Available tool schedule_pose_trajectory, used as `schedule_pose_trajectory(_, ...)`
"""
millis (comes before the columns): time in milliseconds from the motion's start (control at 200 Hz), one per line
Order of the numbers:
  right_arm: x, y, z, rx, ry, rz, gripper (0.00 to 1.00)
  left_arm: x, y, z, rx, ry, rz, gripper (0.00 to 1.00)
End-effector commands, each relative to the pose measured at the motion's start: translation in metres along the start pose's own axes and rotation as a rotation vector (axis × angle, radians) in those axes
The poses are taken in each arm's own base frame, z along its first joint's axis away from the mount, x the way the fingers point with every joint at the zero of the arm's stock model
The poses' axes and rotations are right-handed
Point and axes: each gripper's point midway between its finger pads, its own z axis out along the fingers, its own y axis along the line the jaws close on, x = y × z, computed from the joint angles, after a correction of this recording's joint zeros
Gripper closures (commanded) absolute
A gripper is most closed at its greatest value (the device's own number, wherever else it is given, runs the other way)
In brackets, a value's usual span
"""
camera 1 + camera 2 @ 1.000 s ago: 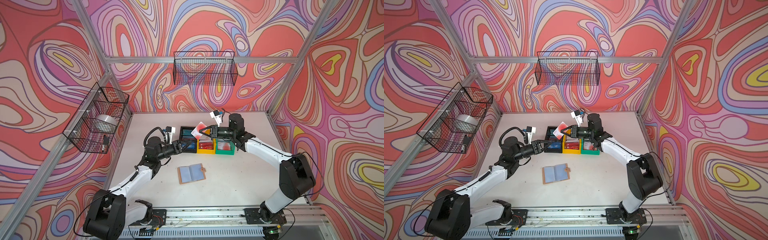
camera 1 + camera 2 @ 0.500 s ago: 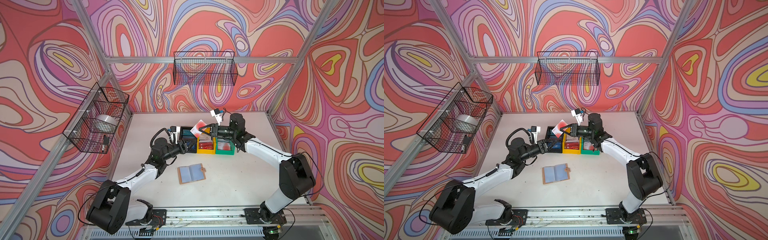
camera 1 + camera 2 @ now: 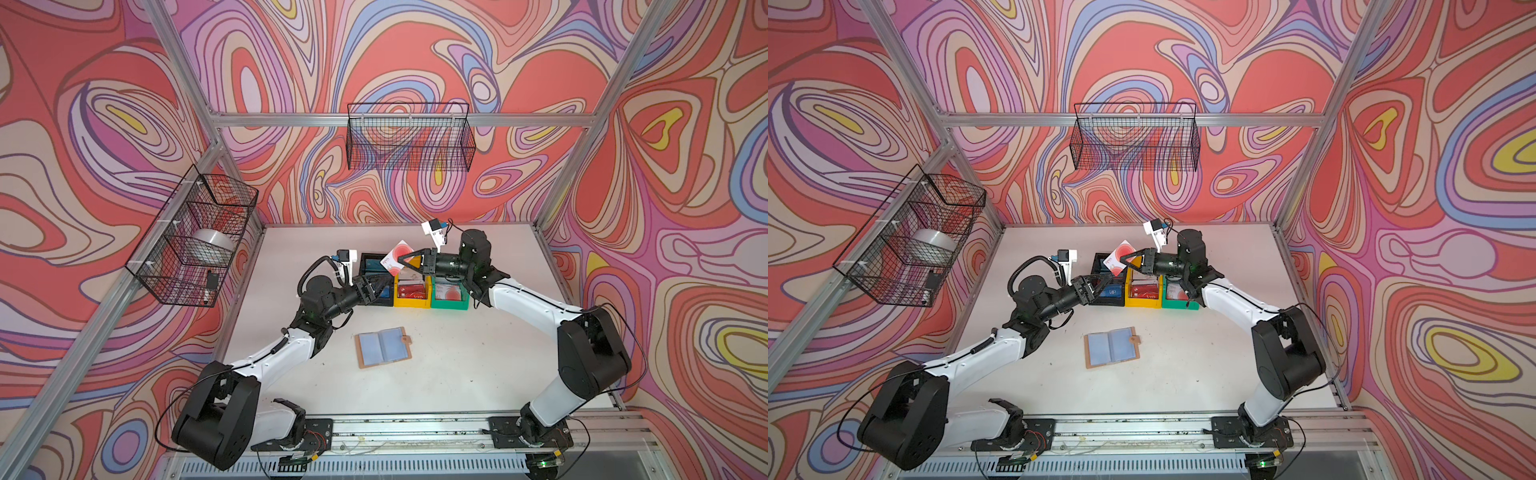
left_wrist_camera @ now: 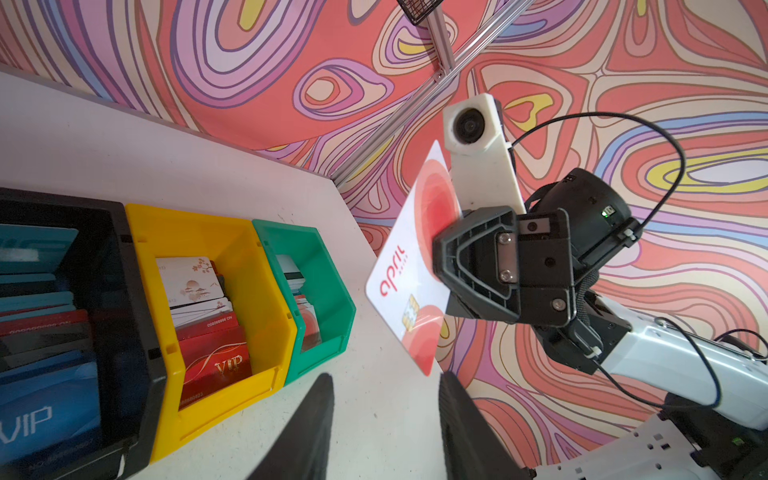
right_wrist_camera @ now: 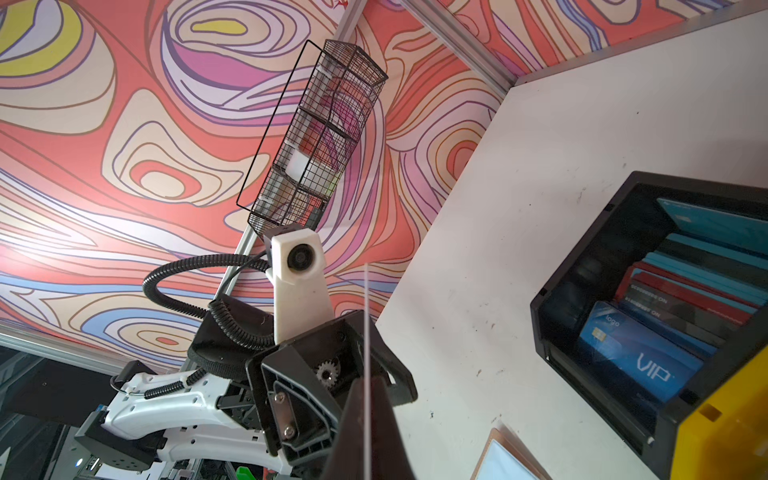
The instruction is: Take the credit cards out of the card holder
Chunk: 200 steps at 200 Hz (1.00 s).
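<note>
The tan card holder [image 3: 384,347] [image 3: 1112,347] lies open on the table, clear sleeves up; its corner shows in the right wrist view [image 5: 511,457]. My right gripper [image 3: 402,260] [image 3: 1126,260] [image 5: 367,399] is shut on a pale credit card with red blotches [image 3: 395,255] [image 3: 1118,258] [image 4: 409,266], held upright above the bins. The card is edge-on in the right wrist view [image 5: 367,316]. My left gripper [image 3: 384,284] [image 3: 1100,284] [image 4: 384,382] is open, and the card's lower corner hangs just beyond its fingertips. A blue VIP card [image 4: 41,419] [image 5: 648,365] lies in the black bin, a dark red one [image 4: 216,361] in the yellow bin.
The black bin [image 3: 365,257] [image 4: 137,291], yellow bin [image 3: 411,301] [image 4: 266,266] and green bin [image 3: 449,304] [image 4: 328,270] stand in a row at mid-table, each holding several cards. Wire baskets hang on the left wall [image 3: 195,237] and the back wall [image 3: 409,137].
My left arm has moved its open gripper only a little, close under the held card. The right gripper and its card have hardly moved.
</note>
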Motion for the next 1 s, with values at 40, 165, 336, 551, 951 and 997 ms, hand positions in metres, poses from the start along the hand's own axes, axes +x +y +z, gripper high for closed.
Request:
schedule_pose_trajectory(40,-0.002,0.013,-0.003,-0.039,-0.005,-0.027,1.0,-0.015,-0.017,0.001,0.057,-0.054,0.033,0.55)
schedule_pose_trajectory(165,-0.002,0.014,-0.003,-0.043,-0.005,-0.029,1.0,-0.017,-0.02,0.003,0.079,-0.066,0.028,0.54)
schedule_pose_trajectory(336,-0.003,0.016,-0.002,-0.05,-0.006,-0.033,1.0,-0.021,-0.024,0.006,0.106,-0.075,0.026,0.53)
schedule_pose_trajectory(551,-0.001,0.016,0.0,-0.056,0.0,-0.031,1.0,-0.022,-0.022,0.008,0.104,-0.079,0.019,0.53)
schedule_pose_trajectory(951,0.004,0.015,0.006,-0.072,0.004,-0.028,1.0,-0.029,-0.029,0.01,0.127,-0.101,0.028,0.57)
schedule_pose_trajectory(997,0.004,0.015,0.006,-0.074,0.001,-0.027,1.0,-0.029,-0.03,0.011,0.129,-0.1,0.025,0.6)
